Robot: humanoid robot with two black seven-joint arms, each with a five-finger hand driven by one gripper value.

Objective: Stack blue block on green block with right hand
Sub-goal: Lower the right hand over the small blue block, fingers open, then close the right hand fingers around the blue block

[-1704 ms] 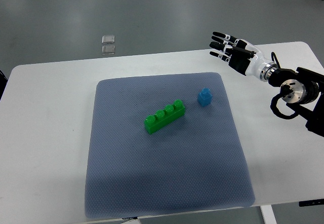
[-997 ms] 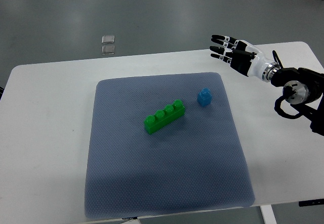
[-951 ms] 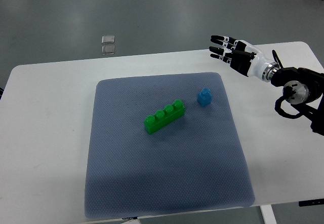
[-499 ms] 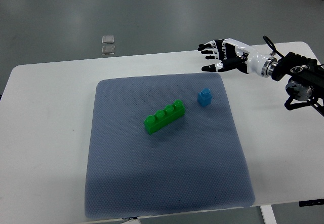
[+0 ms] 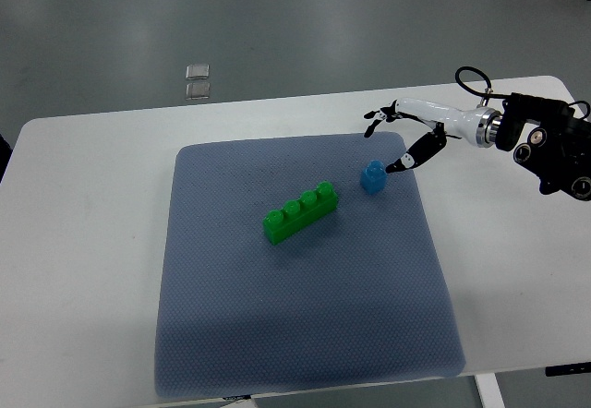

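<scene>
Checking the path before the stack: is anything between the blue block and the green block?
Nothing visible. Only bare grey mat lies between the blue block and the green block; the right hand is open beside the blue block.

Right hand reaching over the blue block on the mat.
The right hand (image 5: 399, 138) comes in from the right edge with fingers spread, one dark fingertip (image 5: 395, 165) just beside the blue block (image 5: 373, 176), perhaps touching it. The green block (image 5: 299, 212) lies slantwise to its left on the blue-grey mat (image 5: 305, 316), apart, on the white table (image 5: 83, 242).
</scene>
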